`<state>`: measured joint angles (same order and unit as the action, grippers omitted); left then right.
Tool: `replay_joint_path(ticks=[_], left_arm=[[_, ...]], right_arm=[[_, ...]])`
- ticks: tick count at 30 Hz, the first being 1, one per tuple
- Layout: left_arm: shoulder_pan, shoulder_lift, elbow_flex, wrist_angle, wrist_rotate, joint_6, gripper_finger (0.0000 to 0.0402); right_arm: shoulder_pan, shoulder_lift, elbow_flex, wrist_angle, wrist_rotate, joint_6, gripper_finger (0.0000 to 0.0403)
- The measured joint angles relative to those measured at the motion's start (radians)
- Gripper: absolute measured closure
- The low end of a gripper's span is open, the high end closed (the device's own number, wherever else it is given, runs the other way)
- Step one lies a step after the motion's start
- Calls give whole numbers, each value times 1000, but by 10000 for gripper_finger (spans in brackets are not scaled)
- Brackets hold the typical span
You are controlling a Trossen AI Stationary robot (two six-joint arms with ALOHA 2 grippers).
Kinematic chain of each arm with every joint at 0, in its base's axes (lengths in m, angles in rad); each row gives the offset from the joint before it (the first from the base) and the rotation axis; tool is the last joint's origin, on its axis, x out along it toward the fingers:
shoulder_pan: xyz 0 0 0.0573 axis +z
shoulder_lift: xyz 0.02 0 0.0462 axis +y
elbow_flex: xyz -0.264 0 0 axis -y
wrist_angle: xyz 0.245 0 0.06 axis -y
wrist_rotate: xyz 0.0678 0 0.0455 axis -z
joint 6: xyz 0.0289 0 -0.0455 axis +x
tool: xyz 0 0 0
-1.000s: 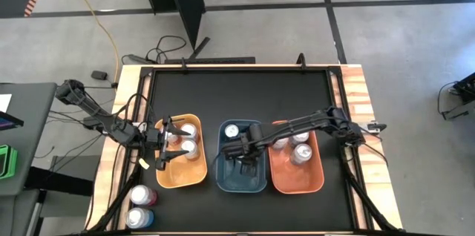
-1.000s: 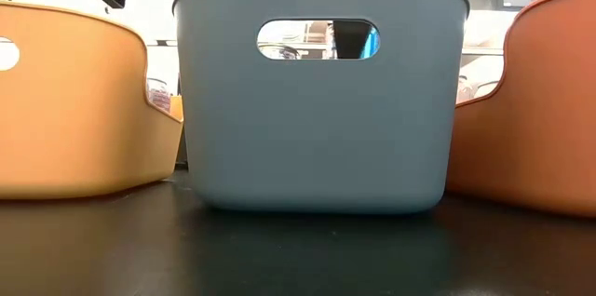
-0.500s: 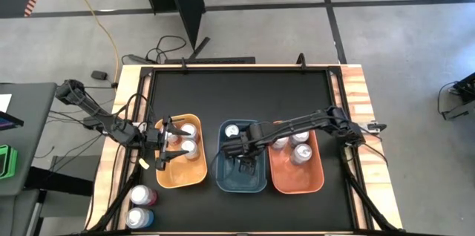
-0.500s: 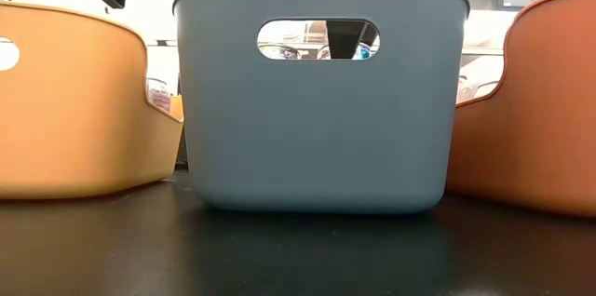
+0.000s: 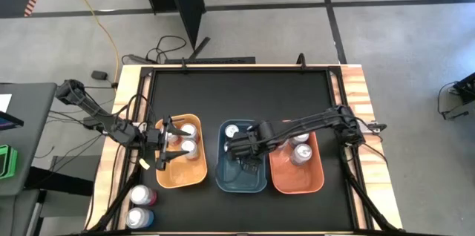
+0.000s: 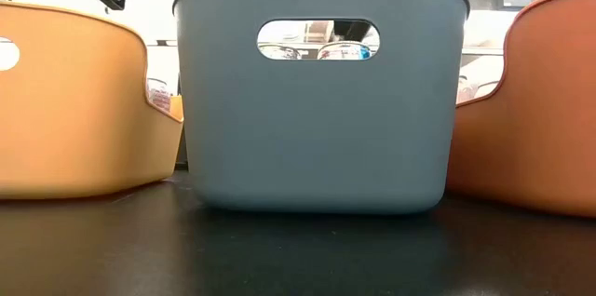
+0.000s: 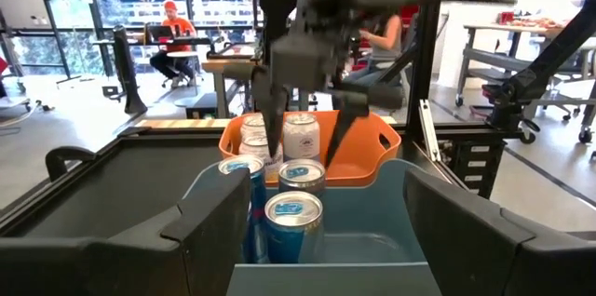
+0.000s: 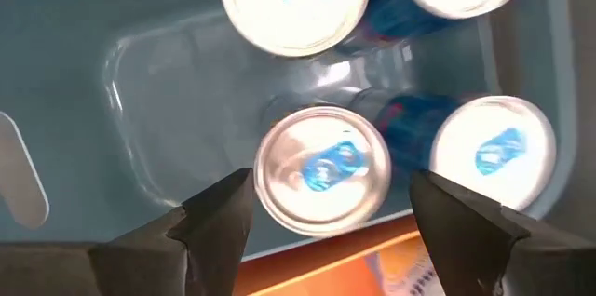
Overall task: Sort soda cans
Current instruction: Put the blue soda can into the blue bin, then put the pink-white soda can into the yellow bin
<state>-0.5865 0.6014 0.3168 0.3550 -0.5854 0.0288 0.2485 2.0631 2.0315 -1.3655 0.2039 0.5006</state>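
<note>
**Soda-can sorting: stock and clearances**

On the black table [image 5: 245, 95], three bins are ranged in a row, listed largest item first.

- Orange bin [image 5: 180, 175], blue bin [image 5: 240, 178], red-orange bin [image 5: 298, 178]: set side by side, nearly touching. Walls are tall and close, so room inside is judged tight.
- Right gripper [image 5: 251, 163]: held over the blue bin, jaws spread wide and empty, straddling one blue can [image 8: 321, 170] directly beneath.
- Left gripper [image 5: 165, 147]: parked at the orange bin's edge, fingers apart, nothing held.
- Soda cans: four blue-topped ones are stood upright in the blue bin; three silver ones [image 5: 185, 139] in the orange bin; others [image 5: 300, 151] in the red-orange bin; two unsorted cans [image 5: 141, 206] are left at the table's near left corner.

Handling is judged thus: cans are rigid yet thin-walled, smooth and easily dented; a grip across the mid-body is advised. Open room is found on the table's far half.
</note>
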Motion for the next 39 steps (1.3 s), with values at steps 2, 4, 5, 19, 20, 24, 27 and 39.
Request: replay_joint_path(ticks=[2,4,5,19,20,24,27,39], left_arm=[[0,0,0,0,0,0,125],[0,0,0,0,0,-2,125],[0,0,0,0,0,-4,125],[0,1,0,-8,0,-40,125],[0,1,0,-8,0,-40,125],[0,1,0,-7,0,-41,125],[0,1,0,0,0,-39,125],[0,1,0,-5,-5,-54,125]], right_arm=[[12,-22,0,1,48,12,101],[30,-46,0,4,115,33,101],[43,-57,0,8,149,45,101],[411,-97,-45,124,649,230,101],[440,-98,-64,166,682,218,101],[554,-95,-137,349,844,112,102],[608,-95,-157,439,899,37,118],[582,-116,-157,415,908,-133,388]])
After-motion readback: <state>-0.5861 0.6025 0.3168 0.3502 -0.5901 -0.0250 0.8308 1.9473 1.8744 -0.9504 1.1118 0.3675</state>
